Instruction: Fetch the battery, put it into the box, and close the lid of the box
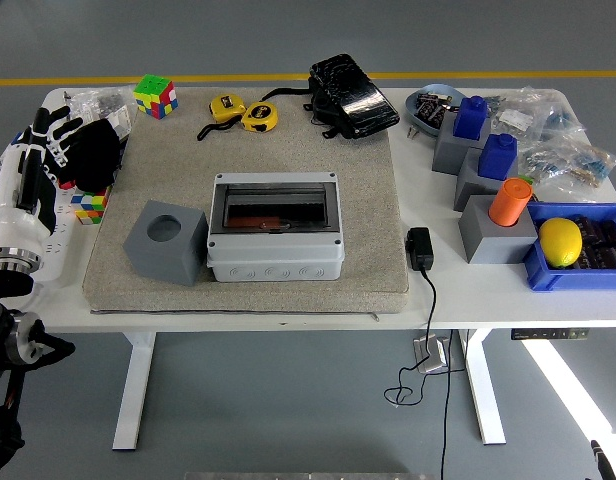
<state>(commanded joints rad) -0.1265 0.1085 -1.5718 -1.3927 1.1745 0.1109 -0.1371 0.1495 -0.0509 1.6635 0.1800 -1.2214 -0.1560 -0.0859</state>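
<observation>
The grey box (275,256) stands on the beige mat (358,180), its dark see-through lid (275,207) lying flat and shut. Through the lid a reddish-orange object (256,216) shows inside. My left hand (54,133) hovers over the table's far left edge, well away from the box, its fingers (44,122) relaxed and holding nothing. A black object (92,154) lies just right of the hand. My right hand just shows at the bottom right corner.
A grey block with a round hole (165,240) touches the box's left side. A cube (155,96), tape measures (244,113) and a black pouch (350,96) lie at the back, another cube by my left hand. Grey stands, an orange cylinder (509,201) and a blue bin (584,272) with a lemon fill the right.
</observation>
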